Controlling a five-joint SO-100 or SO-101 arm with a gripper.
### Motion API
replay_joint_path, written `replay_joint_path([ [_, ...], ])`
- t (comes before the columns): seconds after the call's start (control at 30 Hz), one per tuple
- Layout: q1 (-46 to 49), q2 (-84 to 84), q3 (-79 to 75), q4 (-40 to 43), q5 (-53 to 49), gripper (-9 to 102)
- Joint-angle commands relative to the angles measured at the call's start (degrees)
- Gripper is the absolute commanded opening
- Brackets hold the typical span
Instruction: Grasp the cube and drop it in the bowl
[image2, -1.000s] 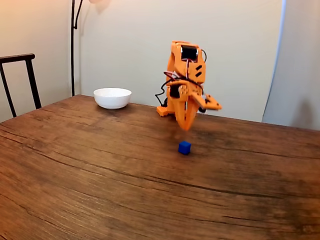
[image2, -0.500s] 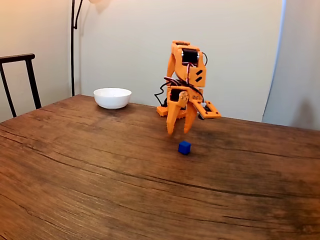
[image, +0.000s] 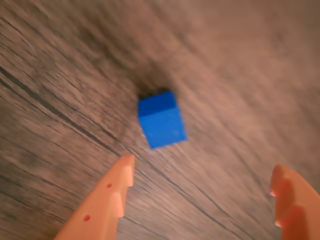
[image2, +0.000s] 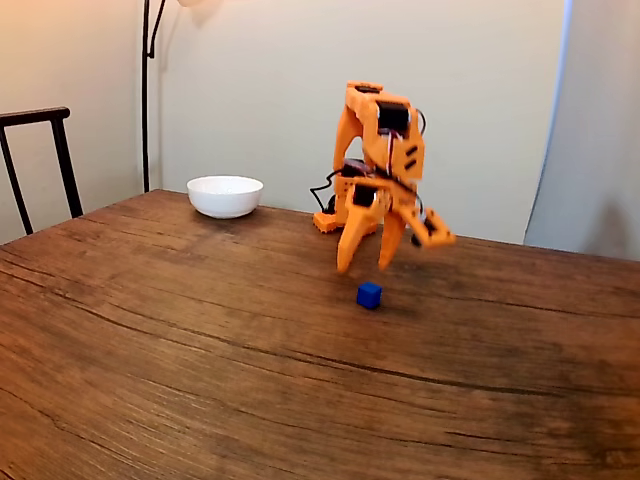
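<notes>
A small blue cube (image2: 369, 295) rests on the wooden table (image2: 200, 340), right of centre in the fixed view. My orange gripper (image2: 363, 268) hangs open just above and slightly behind the cube, not touching it. In the wrist view the cube (image: 162, 120) lies on the wood ahead of my gripper (image: 202, 172), whose two orange fingertips (image: 122, 172) stand wide apart with nothing between them. The white bowl (image2: 225, 195) sits at the far left of the table near its back edge, well away from the cube.
A dark chair back (image2: 40, 160) stands at the left edge of the table. A lamp pole (image2: 146, 90) rises behind the bowl. The arm's base (image2: 330, 222) sits at the table's back edge. Bare wood stretches across the front.
The gripper has gone from shut to open and has come forward and lower toward the cube. Cube and bowl have not moved.
</notes>
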Motion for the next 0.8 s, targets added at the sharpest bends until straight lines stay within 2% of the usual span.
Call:
replay_joint_path([
  [0.0,-0.7,-2.1,-3.3,-0.5,-0.5,38],
  [0.17,-1.2,-7.6,-8.2,0.3,-0.7,37],
  [0.77,-0.5,-10.7,-7.8,3.5,-0.6,37],
])
